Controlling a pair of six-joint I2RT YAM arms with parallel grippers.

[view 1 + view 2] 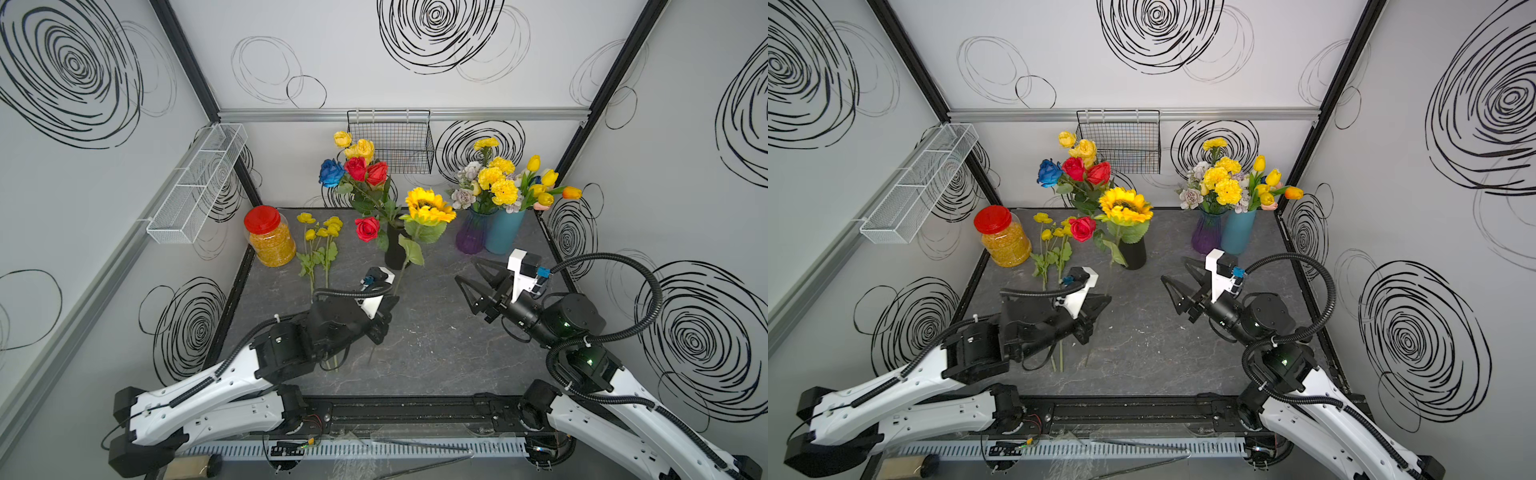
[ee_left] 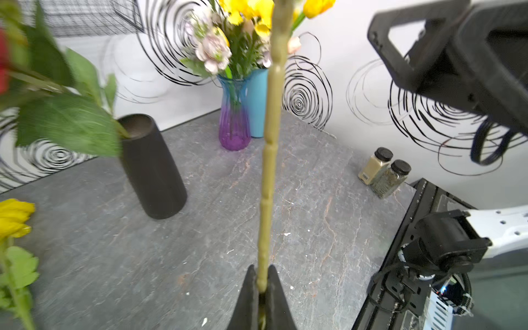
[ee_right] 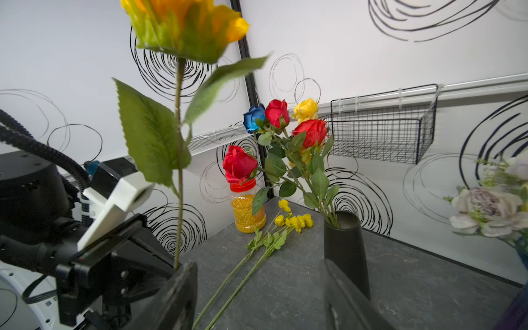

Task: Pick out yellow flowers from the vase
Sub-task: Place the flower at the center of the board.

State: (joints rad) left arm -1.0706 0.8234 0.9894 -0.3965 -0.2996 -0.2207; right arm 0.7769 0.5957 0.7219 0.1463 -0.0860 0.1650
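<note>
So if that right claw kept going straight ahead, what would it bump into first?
Probably the long-stemmed yellow poppies lying on the grey table, just clearing the black vase; depth is unclear.

1. Left gripper (image 1: pixel 393 301) is pinched on the sunflower (image 1: pixel 430 205) stem. The stem end sticks out behind the fingers and the bloom is up ahead of them.
2. Black vase (image 1: pixel 394 251) sits just ahead of that gripper, holding red roses (image 1: pixel 368 168), a blue rose (image 1: pixel 331 172) and yellow roses (image 1: pixel 360 148).
3. Yellow poppies (image 1: pixel 328 226) lie flat on the table (image 1: pixel 436 332) on the left gripper's outer side, stems running under its wrist.
4. Right gripper (image 1: pixel 465 269) has its jaws apart, nothing between them. Purple vase (image 1: pixel 470 237) and teal vase (image 1: pixel 505 232) stand beyond its fingertips.
</note>
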